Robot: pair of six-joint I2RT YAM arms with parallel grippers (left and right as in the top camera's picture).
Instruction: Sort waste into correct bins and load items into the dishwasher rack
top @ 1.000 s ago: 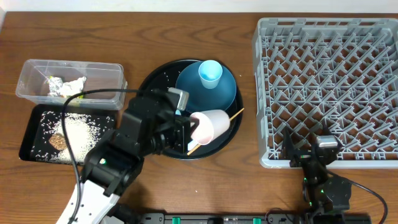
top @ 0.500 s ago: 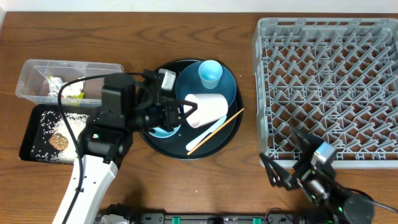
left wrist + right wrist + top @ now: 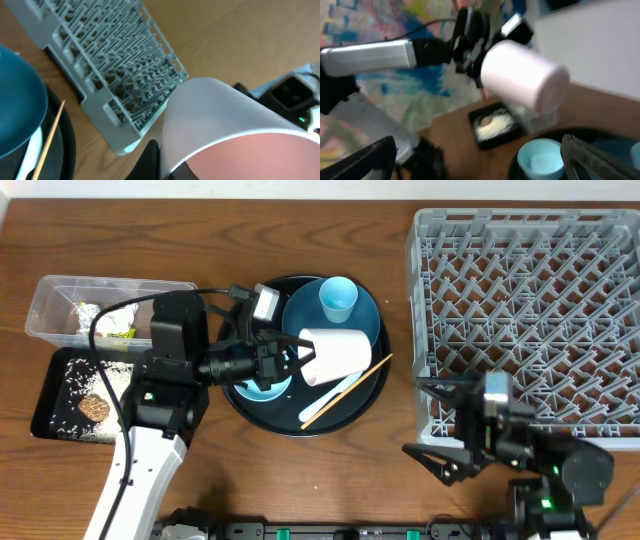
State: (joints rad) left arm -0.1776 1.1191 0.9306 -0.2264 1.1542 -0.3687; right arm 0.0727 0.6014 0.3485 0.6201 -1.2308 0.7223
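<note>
Here the left gripper (image 3: 302,359) holds the pink cup (image 3: 338,356) sideways

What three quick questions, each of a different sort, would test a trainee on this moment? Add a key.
1. True or false: the dishwasher rack already holds a cup.
2. What does the left pincer grip? A) pink cup B) chopstick C) light blue bowl
3. Fill in: the pale blue cup stands on the ____.
Key: 1 false; 2 A; 3 blue plate.
</note>
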